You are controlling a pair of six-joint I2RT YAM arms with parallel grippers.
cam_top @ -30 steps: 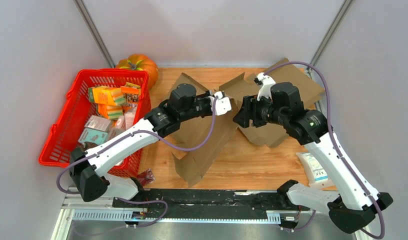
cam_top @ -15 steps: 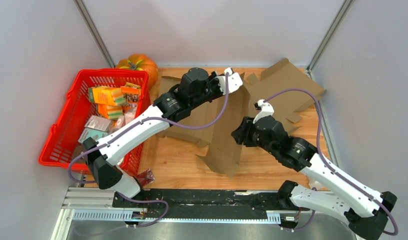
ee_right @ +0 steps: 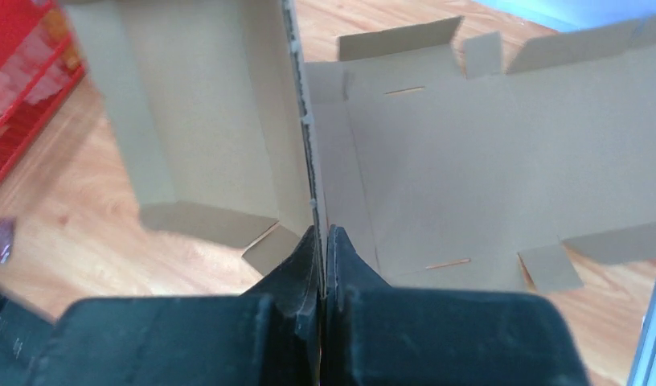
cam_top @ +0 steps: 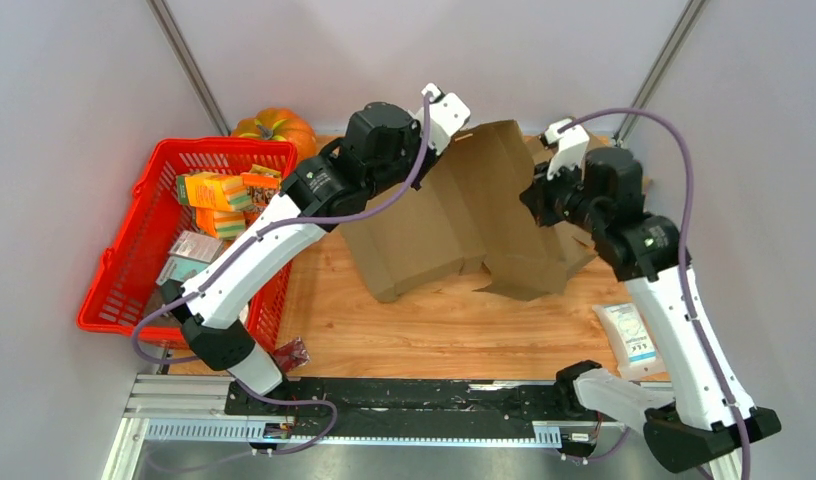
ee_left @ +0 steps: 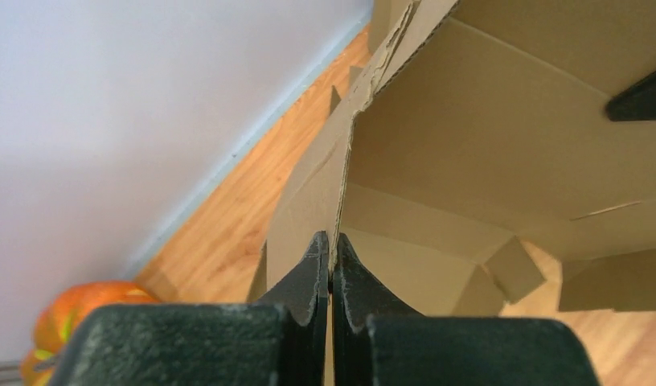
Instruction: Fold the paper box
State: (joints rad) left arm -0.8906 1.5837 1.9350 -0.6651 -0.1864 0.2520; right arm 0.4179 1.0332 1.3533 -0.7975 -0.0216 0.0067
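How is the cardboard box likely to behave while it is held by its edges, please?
The cardboard box probably bends along its creases: its panels hang at different angles. It looks light, since thin-edge pinches hold it upright. Its loose flaps may swing and snag the table.

matt brown cardboard box, smooth wood table, red plastic basket

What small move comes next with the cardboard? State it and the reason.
Probably draw the right gripper toward the left gripper, bending the paper box along its creases: both are shut on panel edges, and the sheet stands upright, only partly folded.
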